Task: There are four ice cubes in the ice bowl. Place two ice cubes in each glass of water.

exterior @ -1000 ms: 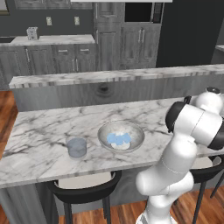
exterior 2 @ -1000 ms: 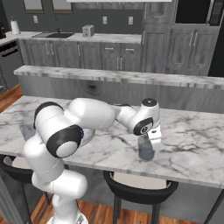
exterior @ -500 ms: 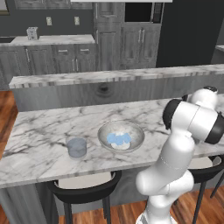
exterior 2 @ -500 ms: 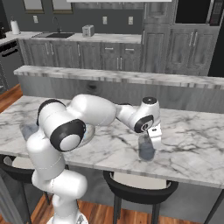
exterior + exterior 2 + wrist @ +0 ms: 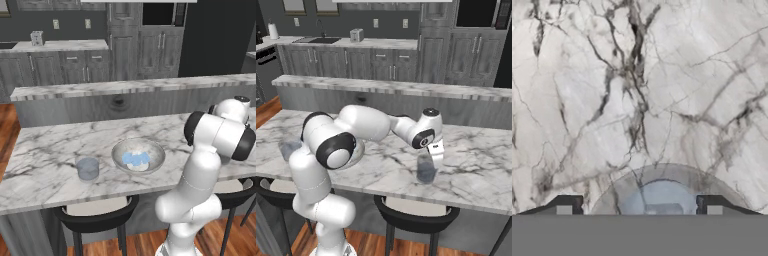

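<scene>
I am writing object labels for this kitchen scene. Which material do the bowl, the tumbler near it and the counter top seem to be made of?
The bowl looks like polished grey metal: its rim shines and its inside is whitish. The tumbler seems clear, bluish glass or plastic, since the counter shows through it. The counter top looks like polished white marble with dark veins, though it could be an imitation.

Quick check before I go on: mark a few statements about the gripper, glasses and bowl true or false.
1. The gripper hangs over a glass with its jaws open. True.
2. An ice cube lies in that glass. True.
3. The bowl holds no ice cubes. False: pale blue cubes lie in it.
4. The other glass stands inside the bowl. False: it stands on the counter beside it.
5. Both glasses lie tipped over. False: both stand upright.
</scene>
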